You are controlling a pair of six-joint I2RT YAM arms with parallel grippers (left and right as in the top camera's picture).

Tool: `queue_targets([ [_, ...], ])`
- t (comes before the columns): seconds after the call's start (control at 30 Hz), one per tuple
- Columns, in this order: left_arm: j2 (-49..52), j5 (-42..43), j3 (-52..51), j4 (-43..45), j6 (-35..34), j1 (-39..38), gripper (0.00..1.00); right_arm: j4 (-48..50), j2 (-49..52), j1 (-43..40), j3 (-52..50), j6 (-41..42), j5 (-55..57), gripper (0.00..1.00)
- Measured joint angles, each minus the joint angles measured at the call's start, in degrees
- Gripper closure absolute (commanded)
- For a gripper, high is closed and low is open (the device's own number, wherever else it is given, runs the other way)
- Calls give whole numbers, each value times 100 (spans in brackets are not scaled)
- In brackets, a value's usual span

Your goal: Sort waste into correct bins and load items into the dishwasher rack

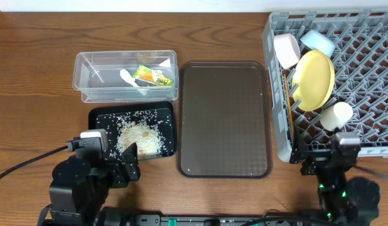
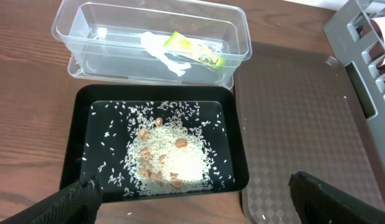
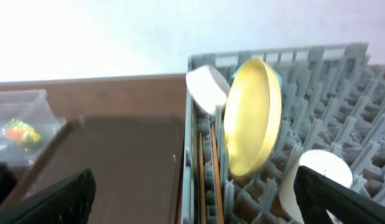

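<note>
The clear tub (image 1: 126,76) holds the snack wrapper (image 1: 153,76) and white scrap (image 1: 127,76); both also show in the left wrist view, wrapper (image 2: 194,51), scrap (image 2: 160,51). The black tray (image 1: 100,119) holds rice grains (image 1: 140,137), also seen in the left wrist view (image 2: 171,158). The grey rack (image 1: 363,81) holds the yellow plate (image 1: 314,78), white bowl (image 1: 286,50), light-blue bowl (image 1: 317,43), white cup (image 1: 336,115) and chopsticks (image 3: 208,168). My left gripper (image 2: 192,202) is open and empty near the black tray's front edge. My right gripper (image 3: 192,196) is open and empty over the rack's front edge.
A large brown serving tray (image 1: 224,119) lies between the black tray and the rack, with a few stray grains on it. A few grains lie on the wood table (image 1: 37,94) in front of the black tray. A cable runs at front left.
</note>
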Motion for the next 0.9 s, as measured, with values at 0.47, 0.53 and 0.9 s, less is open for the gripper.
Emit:
queue_targets([
  [0.47,0,0,-15,2,-2,0,2,2774,-776,4,-2345,-479,-2,1],
  [0.53,0,0,-15,0,0,0,2,2623,-774,28,-2393,-669,2,1],
  [0.9,0,0,-17,2,0,0,2,2179,-787,68,-2393,-1038,2,1],
])
